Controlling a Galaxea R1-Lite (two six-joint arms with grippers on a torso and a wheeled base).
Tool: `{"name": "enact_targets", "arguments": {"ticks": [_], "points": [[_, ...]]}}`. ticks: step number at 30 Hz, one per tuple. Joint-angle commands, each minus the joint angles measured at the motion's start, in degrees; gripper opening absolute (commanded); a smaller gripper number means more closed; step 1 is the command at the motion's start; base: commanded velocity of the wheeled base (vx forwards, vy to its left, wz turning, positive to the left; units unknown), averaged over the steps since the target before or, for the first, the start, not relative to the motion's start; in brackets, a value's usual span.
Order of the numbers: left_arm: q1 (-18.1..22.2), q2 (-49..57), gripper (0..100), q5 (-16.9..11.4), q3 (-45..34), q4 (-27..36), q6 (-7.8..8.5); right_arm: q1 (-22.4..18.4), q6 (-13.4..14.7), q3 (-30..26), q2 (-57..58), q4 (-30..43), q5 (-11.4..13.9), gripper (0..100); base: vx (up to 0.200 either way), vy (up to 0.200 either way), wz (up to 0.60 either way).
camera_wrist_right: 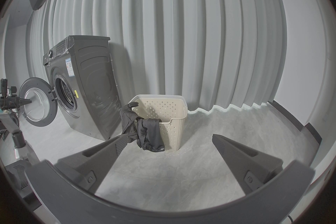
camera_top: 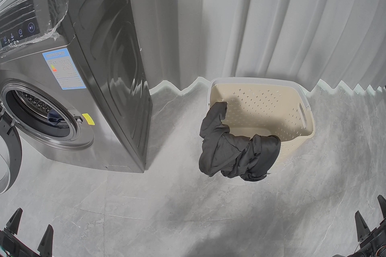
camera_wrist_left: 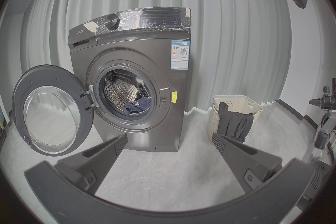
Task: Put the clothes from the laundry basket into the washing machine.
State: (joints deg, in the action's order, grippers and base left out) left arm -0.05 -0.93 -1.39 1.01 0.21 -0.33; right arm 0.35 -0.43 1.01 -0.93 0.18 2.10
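Grey cloth, a dark garment [camera_top: 233, 152], hangs over the front rim of the cream laundry basket [camera_top: 261, 107]. The basket stands on the floor [camera_top: 181, 205] at the curtain's [camera_top: 261, 9] foot, just beside the washing machine [camera_top: 108, 53]. We see the machine's door [camera_top: 10, 153] swung open and a blue garment [camera_top: 53, 116] in the drum. Our left gripper [camera_top: 32, 221] and right gripper [camera_top: 368, 207] are both spread and hold nothing, well apart from the basket.

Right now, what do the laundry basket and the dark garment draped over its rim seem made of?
Laundry basket: likely rigid plastic, matte cream, judging by its moulded holes and handle slot. Dark garment: soft fabric, possibly synthetic, given its faint sheen and limp folds over the rim; exact fibre unclear.
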Motion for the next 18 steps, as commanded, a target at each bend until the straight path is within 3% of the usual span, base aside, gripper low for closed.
{"name": "enact_targets", "arguments": {"ticks": [1, 4, 13, 18], "points": [[0.0, 0.9, 100, 0.0, -0.8, 0.1, -0.02, 0.0, 0.0, -0.8, 0.9, 0.0, 0.0, 100, 0.0, -0.2, 0.0], [0.0, 0.9, 100, 0.0, -0.8, 0.0, -0.02, 0.0, 0.0, -0.8, 0.9, 0.0, 0.0, 100, 0.0, -0.2, 0.0], [0.0, 0.9, 100, 0.0, -0.8, 0.1, -0.11, 0.0, 0.0, -0.9, 0.9, 0.0, 0.0, 100, 0.0, 0.0, 0.0], [0.0, 0.9, 100, 0.1, -0.8, 0.0, -0.11, 0.0, 0.0, -0.9, 0.9, 0.0, 0.0, 100, -0.2, 0.0, 0.0]]}}
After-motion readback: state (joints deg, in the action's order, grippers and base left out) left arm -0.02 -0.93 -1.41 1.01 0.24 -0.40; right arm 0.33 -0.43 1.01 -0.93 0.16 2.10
